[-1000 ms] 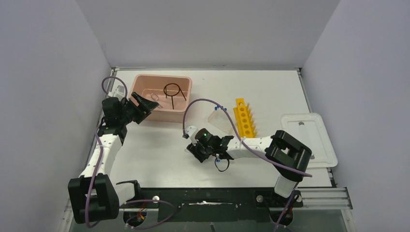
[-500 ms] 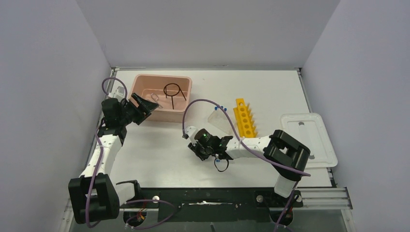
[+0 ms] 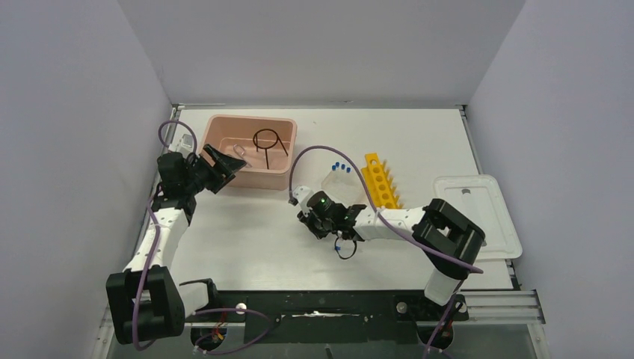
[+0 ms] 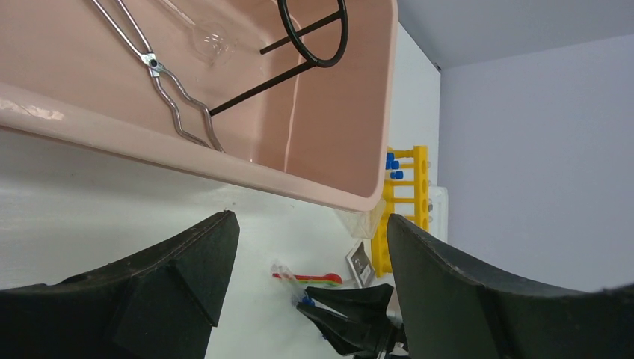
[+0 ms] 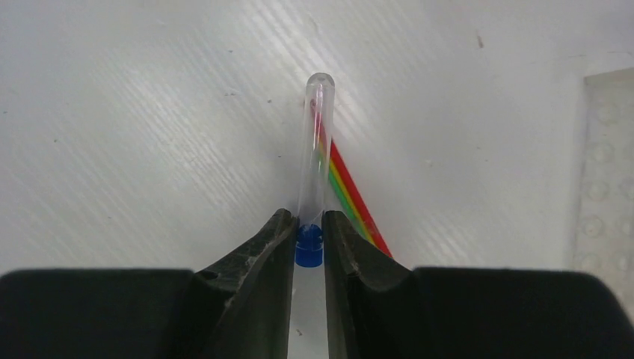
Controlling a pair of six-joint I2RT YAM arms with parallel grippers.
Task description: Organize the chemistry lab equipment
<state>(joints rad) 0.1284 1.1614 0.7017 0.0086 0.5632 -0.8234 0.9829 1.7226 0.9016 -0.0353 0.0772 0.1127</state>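
My right gripper is shut on a blue-capped clear tube, pinched at its cap, with the glass end pointing away just over the table. Thin coloured sticks lie on the table under and beside it. From above, the right gripper sits mid-table, in front of the clear tube rack and yellow holed rack. My left gripper hangs open at the pink tub's front left corner. The black wire ring and metal tongs lie inside the tub.
More blue-capped tubes stand in the clear rack. A white lid lies flat at the right edge. A small clear glass piece rests in the tub beside the tongs. Walls close in the table on three sides.
My right gripper has closed onto the blue-capped tube and shifted slightly back and right toward the racks. The left arm has not moved.
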